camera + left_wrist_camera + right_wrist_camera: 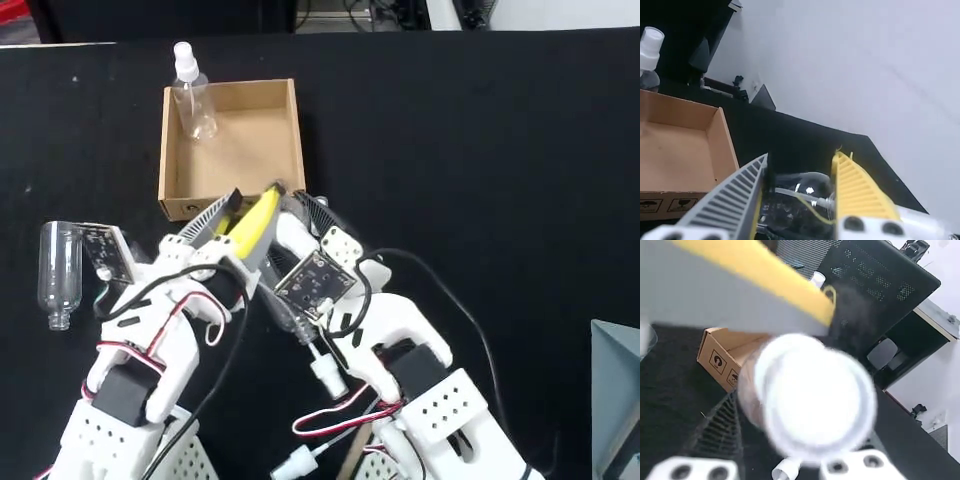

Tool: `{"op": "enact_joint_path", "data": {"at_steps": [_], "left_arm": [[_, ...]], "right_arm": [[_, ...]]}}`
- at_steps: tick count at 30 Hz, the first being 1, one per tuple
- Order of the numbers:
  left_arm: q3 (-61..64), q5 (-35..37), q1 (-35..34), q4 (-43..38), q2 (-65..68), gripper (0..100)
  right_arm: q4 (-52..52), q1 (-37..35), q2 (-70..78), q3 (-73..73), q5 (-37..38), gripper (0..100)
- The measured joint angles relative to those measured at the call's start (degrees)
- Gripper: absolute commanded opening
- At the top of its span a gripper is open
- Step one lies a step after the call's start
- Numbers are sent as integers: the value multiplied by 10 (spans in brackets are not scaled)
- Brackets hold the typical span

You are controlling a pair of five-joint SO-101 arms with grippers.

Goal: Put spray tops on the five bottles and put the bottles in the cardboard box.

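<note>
Holding the left gripper part open and empty, with a clear plastic bottle (795, 192) beyond the grey ribbed and yellow jaws and a thin tube showing inside the clear wall. Positioned over the black surface (480, 150), just near of the near-right corner of the open brown cardboard box (255, 150). Meeting that bottle from the right with the right gripper (300, 212), jaws closed around a white round-headed spray top (812, 395), blurred at close range in the right wrist view, its head facing that camera. Crowding both grippers tip to tip beside the box's near wall.

Standing in the far-left corner of the box, 1 clear bottle with a white spray top fitted (193, 100). Lying on its side on the surface to the left of the left arm, 1 more clear bottle with a bare open neck (58, 270), neck pointing near.

Resting on the surface under the right arm, near of its wrist, 1 loose white spray top (328, 375). Nearer still, by the near edge of the high view, a 2nd white spray top (297, 464). Cannot tell whether the top under the arm sits on a bottle.

Sitting at the near-right edge of the surface, a grey slab-sided object (615, 400).
</note>
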Motion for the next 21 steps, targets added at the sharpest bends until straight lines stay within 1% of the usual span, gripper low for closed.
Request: {"op": "enact_joint_path", "data": {"at_steps": [9,15,21], "left_arm": [[2,0,6,4,0,186],[3,0,-25,5,2,187],[4,-2,-58,-34,8,184]], "right_arm": [[0,0,0,-1,1,11],[0,-3,0,-1,1,11],[-1,-3,-1,9,1,11]]}}
